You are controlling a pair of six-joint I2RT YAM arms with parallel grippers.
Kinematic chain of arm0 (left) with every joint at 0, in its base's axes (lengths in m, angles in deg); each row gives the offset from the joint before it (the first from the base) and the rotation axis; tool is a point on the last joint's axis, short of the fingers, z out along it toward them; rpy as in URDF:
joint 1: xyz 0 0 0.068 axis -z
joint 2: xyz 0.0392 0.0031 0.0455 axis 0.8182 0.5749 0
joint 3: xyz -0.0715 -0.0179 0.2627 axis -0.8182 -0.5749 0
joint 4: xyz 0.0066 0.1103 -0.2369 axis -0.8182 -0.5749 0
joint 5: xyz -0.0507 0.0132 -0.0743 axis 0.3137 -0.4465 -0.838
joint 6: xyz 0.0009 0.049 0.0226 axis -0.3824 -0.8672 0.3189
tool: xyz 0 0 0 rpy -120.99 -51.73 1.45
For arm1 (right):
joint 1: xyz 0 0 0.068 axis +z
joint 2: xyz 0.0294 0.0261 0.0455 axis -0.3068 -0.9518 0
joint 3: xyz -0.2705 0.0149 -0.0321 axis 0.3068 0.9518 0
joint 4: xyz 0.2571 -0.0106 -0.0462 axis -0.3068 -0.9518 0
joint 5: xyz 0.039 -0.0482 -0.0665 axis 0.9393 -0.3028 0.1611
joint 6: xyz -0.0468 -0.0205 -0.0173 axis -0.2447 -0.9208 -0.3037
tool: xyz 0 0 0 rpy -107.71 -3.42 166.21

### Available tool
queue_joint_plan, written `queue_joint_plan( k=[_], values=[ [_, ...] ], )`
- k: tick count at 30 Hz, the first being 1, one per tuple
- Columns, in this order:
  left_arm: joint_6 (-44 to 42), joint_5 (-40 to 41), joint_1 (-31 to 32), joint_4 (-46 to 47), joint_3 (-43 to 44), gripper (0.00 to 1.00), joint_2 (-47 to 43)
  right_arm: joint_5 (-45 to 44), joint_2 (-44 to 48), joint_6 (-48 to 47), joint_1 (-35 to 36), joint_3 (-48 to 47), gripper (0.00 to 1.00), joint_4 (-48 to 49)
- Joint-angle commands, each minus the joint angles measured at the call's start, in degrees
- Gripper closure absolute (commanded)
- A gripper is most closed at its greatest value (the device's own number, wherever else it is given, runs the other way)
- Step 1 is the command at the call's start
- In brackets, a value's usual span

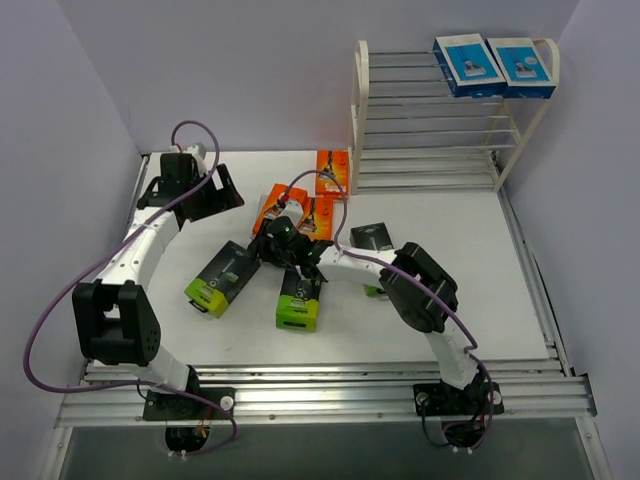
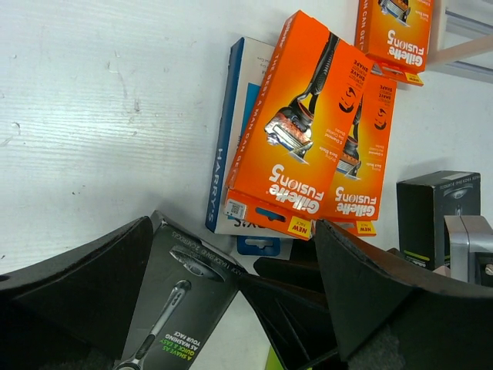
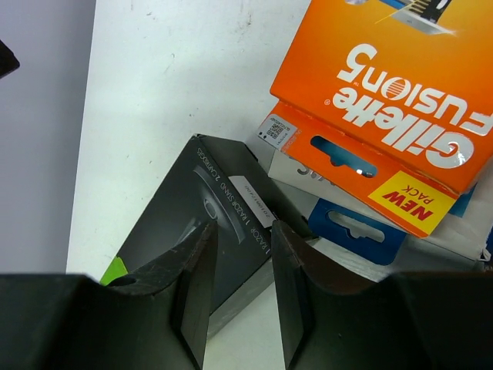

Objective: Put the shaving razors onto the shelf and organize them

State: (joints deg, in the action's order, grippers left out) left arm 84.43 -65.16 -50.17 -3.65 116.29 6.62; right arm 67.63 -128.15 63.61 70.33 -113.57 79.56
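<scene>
Up on the shelf [image 1: 362,100], two blue-and-white packs sat side by side at the right end of the top tier, the first blue-and-white pack [image 1: 467,64] touching the second blue-and-white pack [image 1: 523,66]. Everything else lay down on the table [image 1: 470,280].

A lone orange pack [image 1: 332,172] lay just beside the shelf's left foot. Two more overlapped in the middle. The upper orange pack [image 2: 304,116] lay across the lower orange pack [image 2: 368,154], and both rested on the third blue-and-white pack [image 2: 229,131], whose blue hang tab poked out beneath them.

Three black packs with lime-green ends were spread nearer the arms: the left black pack [image 1: 222,278], the middle black pack [image 1: 298,298], and the far black pack [image 1: 372,237], which was partly hidden by the right arm.

The left gripper [image 2: 235,225] hovered toward the table's far left, fingers spread wide with nothing between them. The right gripper [image 3: 243,231] was down low beside the orange heap. Its fingers [image 3: 192,285] were drawn near together with a slim gap, one over the left black pack's dark end and the other just off its edge. They were not pinching that pack.
</scene>
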Motion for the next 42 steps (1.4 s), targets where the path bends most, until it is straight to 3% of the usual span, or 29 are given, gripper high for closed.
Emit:
queue_joint_plan(
  k=[1,8,12,18,23,31,42],
  values=[
    [0.44,-0.16,-0.86,2.07,0.44,0.05,-3.07,-0.3,0.05,-0.19,-0.61,-2.38,0.69,0.92],
    [0.26,0.63,-2.27,1.8,0.53,0.05,-3.51,-0.82,3.55,-2.81,-1.84,-0.89,0.66,-0.91],
    [0.0,1.16,-3.85,1.63,0.61,0.05,-4.03,-3.19,6.55,-7.38,-2.11,-0.1,0.61,-6.88],
    [-0.09,1.25,-8.07,1.63,0.53,0.05,-3.86,-3.9,8.75,-27.75,-1.93,-2.2,0.51,-14.62],
    [-0.18,0.9,-9.39,1.63,0.53,0.05,-3.86,-2.32,10.68,-41.47,-2.19,-1.15,0.46,-15.25],
    [-0.18,0.2,-10.35,1.63,0.53,0.05,-3.07,0.75,8.84,-54.83,-0.7,-2.03,0.54,-14.63],
    [1.32,-2.7,-12.64,2.07,0.53,0.05,-1.49,6.91,5.33,-61.88,1.23,-5.19,0.58,-15.77]
  ],
)
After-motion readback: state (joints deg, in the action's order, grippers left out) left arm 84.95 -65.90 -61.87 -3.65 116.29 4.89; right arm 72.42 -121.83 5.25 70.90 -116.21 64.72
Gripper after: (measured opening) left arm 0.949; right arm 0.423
